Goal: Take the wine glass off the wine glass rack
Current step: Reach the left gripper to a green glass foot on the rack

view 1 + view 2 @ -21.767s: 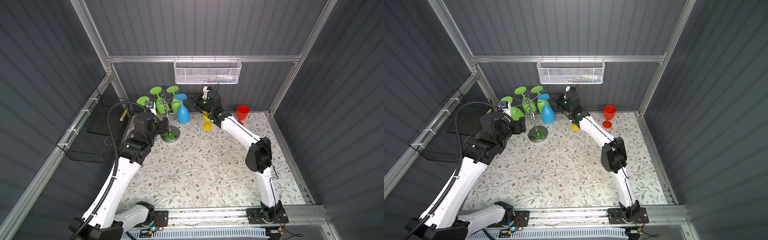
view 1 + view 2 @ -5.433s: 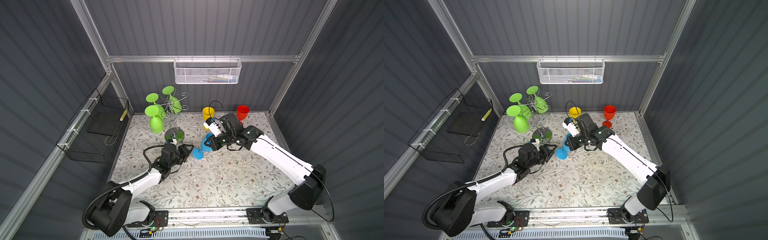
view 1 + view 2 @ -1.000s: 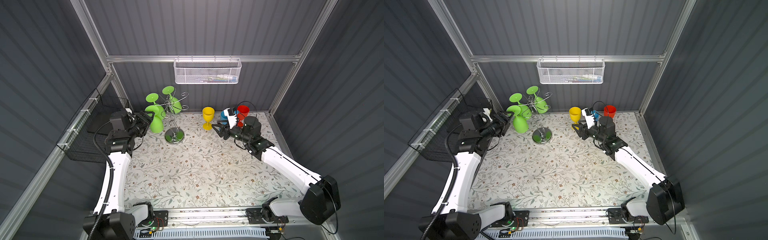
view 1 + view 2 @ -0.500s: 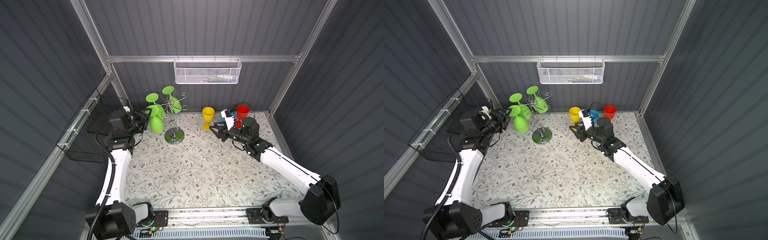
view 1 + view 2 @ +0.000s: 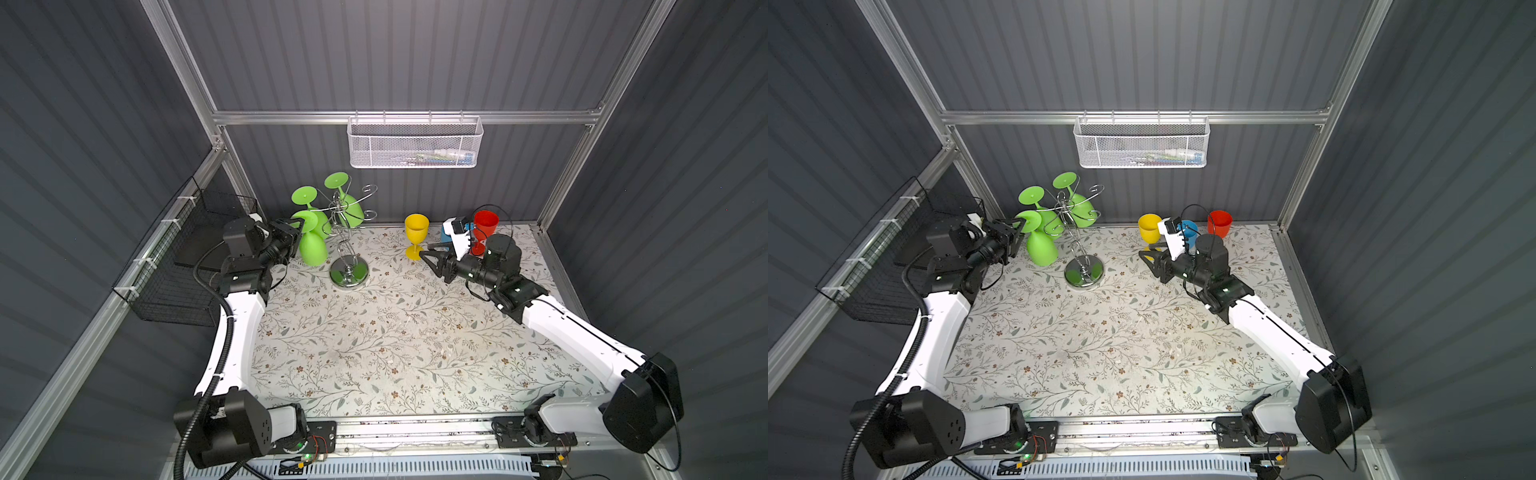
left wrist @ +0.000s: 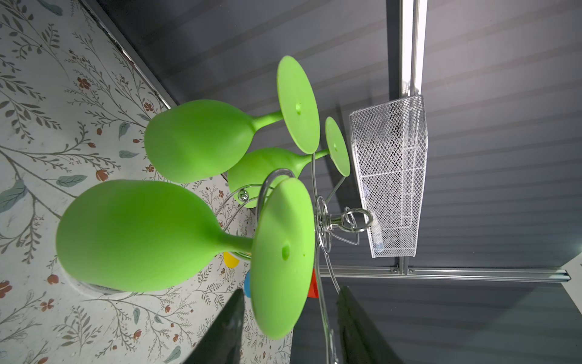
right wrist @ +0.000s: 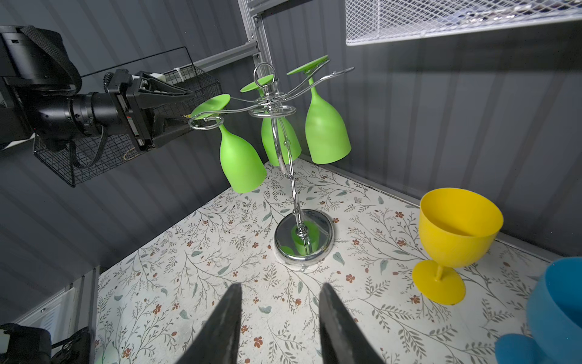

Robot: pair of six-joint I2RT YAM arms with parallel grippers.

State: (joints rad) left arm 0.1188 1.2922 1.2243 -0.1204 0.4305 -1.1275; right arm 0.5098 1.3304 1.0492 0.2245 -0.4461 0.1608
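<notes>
- Black-fingered, my left gripper [image 6: 291,290] stands partly open, raised level with the top of the rack. Its jaws sit one on each side of the round foot of the nearest green wine glass [image 6: 135,236], and a chrome wire of the rack runs between them too
- In the left wrist view a sliver of gap shows between the foot's rim and one finger [image 6: 226,327]; I cannot tell whether the other finger touches foot or wire, so I claim no grip
- That wine glass hangs bowl-down from a curled arm on the side facing my left arm, with its bowl clear of the mat
- My right gripper [image 7: 280,285] is partly open as well, with nothing between its jaws and nothing touched. It sits high over the floral mat [image 5: 374,340], pointing toward the rack and well apart from it
- The wine glass rack [image 5: 349,274] stands upright on its mirror base near the back left of the mat, between my two arms. Two other green glasses [image 6: 195,141] hang from its arms nearer the back wall
- Beside my right wrist stand a yellow goblet [image 7: 456,227], upright on the mat, then a blue glass [image 7: 557,302], with a red cup [image 5: 486,222] by the back wall
- Farthest off are the white mesh basket [image 5: 413,145], hung on the back rail, and the black wire basket [image 5: 187,266] on the left wall
</notes>
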